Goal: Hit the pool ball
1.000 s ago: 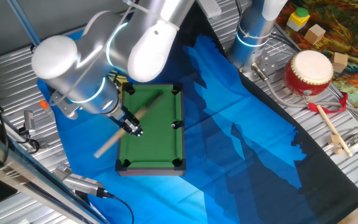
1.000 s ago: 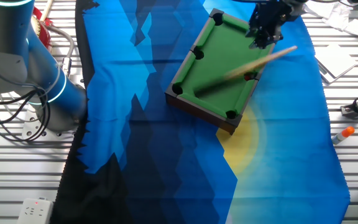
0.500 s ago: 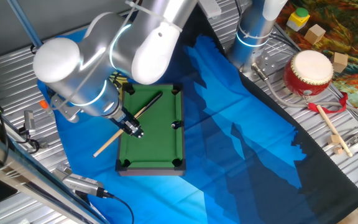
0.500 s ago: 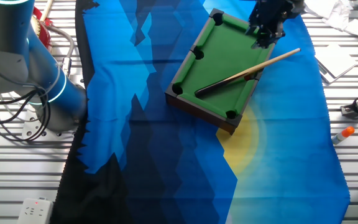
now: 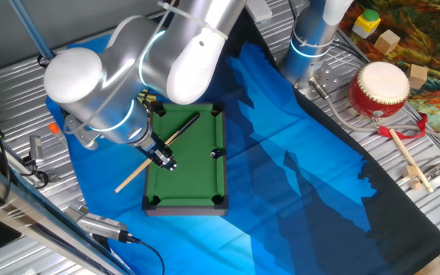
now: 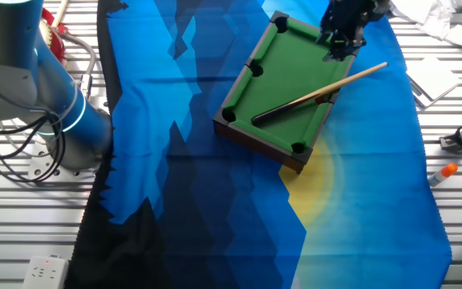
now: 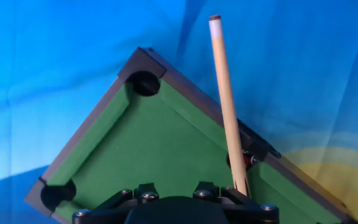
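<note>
- Here, one miniature green pool table (image 6: 283, 84) sits on one blue cloth (image 6: 215, 185) spread over the slatted metal desk (image 6: 215, 269).
- Five of its pockets show in each fixed view; the arm hides the rest.
- One wooden cue (image 6: 321, 92) lies slantwise across the felt. Its dark butt end is on the green, and its pale tip end overhangs the long rail and sticks out above the cloth.
- One pool ball (image 6: 321, 99) shows as a small reddish spot at the side pocket of that rail, right under the cue. In the hand view the ball (image 7: 248, 160) seems to sit in the pocket mouth, though it is too small to be sure.
- One gripper (image 6: 339, 50) hangs over the far end of the pool table, near the corner by the same rail.
- In the other fixed view the cue lies apart from the fingers. In one fixed view the gripper (image 5: 164, 160) stands just beside the shaft. The fingers are partly spread.
- The hand view shows the hand's two dark fingers with a gap between them, and the cue (image 7: 225, 106) running away from them.
- The cloth reaches well past the pool table on every side, widest towards the second arm's base (image 6: 62, 104).
- Off the cloth: one drum (image 5: 380, 88), one drumstick (image 5: 407, 160), two plain wooden blocks (image 5: 389, 42) and one orange marker (image 6: 443, 170).
</note>
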